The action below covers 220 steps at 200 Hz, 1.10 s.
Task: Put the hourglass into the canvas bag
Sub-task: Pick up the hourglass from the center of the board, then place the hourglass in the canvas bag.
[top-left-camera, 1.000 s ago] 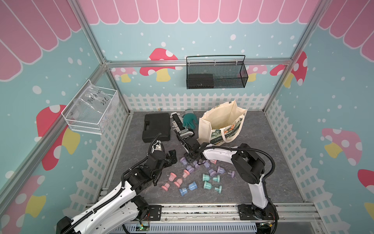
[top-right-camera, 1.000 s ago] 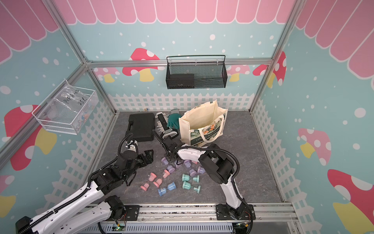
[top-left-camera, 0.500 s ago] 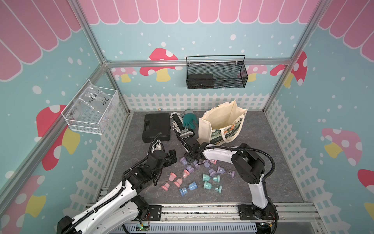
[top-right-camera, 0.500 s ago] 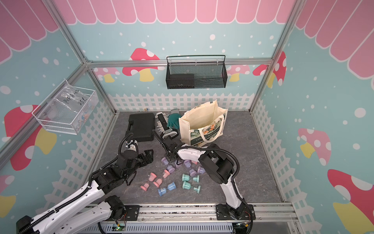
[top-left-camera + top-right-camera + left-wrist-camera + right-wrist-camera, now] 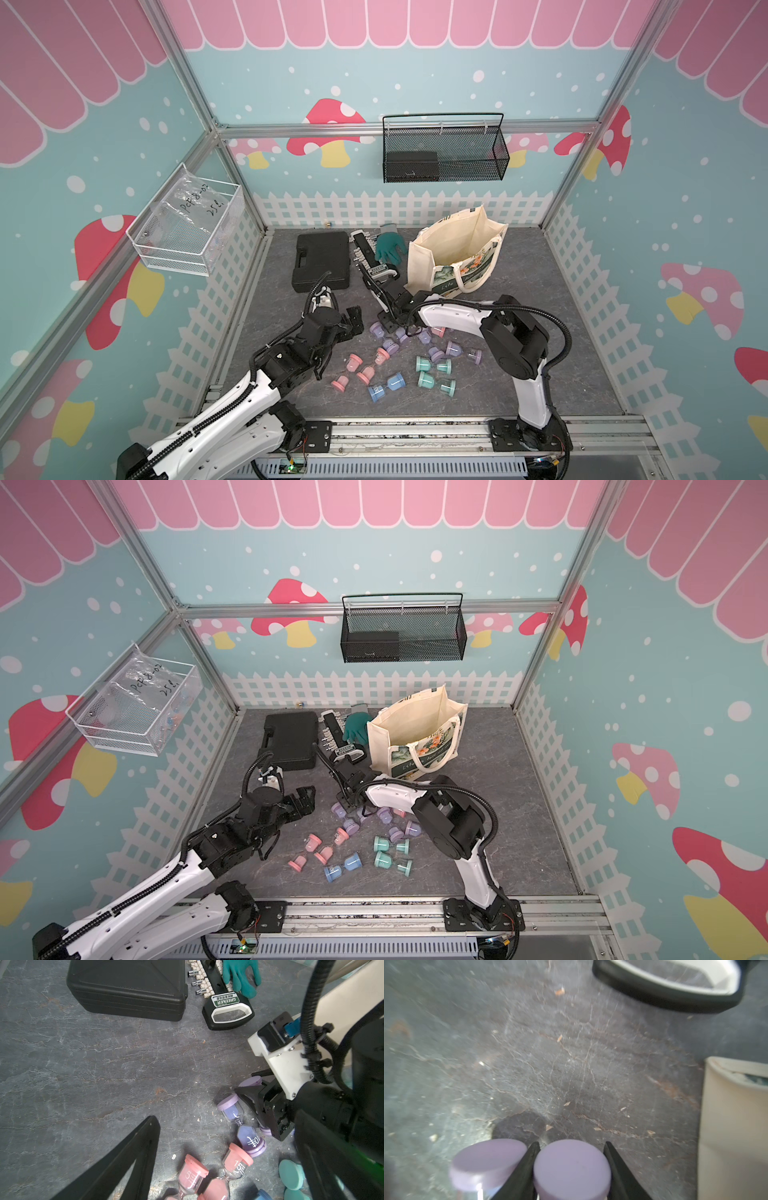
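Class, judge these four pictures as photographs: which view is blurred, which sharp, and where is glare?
Right wrist view: soft throughout, the lilac hourglass in the right pincer smeared, pale glare on the floor beside it. Left wrist view: crisp, label on the socket rack readable. Both top views: sharp, evenly lit.

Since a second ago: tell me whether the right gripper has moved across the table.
No. In a top view the right gripper sits just as far below the socket rack handle as before, shut on a purple hourglass.
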{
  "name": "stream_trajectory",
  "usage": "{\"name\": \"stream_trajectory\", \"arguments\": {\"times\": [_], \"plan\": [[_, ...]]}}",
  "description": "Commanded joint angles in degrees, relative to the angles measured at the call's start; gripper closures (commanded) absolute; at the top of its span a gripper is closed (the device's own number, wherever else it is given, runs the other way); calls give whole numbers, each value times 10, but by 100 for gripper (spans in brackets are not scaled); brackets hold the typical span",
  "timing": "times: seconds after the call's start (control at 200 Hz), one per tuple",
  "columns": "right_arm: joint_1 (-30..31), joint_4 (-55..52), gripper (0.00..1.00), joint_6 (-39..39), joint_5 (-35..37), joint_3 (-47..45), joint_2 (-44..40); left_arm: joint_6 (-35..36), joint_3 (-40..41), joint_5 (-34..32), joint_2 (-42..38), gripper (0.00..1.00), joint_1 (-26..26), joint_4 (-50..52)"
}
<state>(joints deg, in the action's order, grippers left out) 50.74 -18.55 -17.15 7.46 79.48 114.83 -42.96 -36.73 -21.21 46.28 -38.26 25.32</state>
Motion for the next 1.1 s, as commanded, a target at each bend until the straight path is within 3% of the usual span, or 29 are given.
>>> {"name": "stream_trajectory", "arguments": {"times": [0.0,0.5,1.096], "plan": [[2,0,68,7,-3,12,-49,12,-28,0,-3,1,4,5],[-10,-28,71,39,21,79,-146,60,-101,26,34,0,6,8],[-83,-64,76,67,20,225,-215,101,-209,134,137,1,4,-54]]}}
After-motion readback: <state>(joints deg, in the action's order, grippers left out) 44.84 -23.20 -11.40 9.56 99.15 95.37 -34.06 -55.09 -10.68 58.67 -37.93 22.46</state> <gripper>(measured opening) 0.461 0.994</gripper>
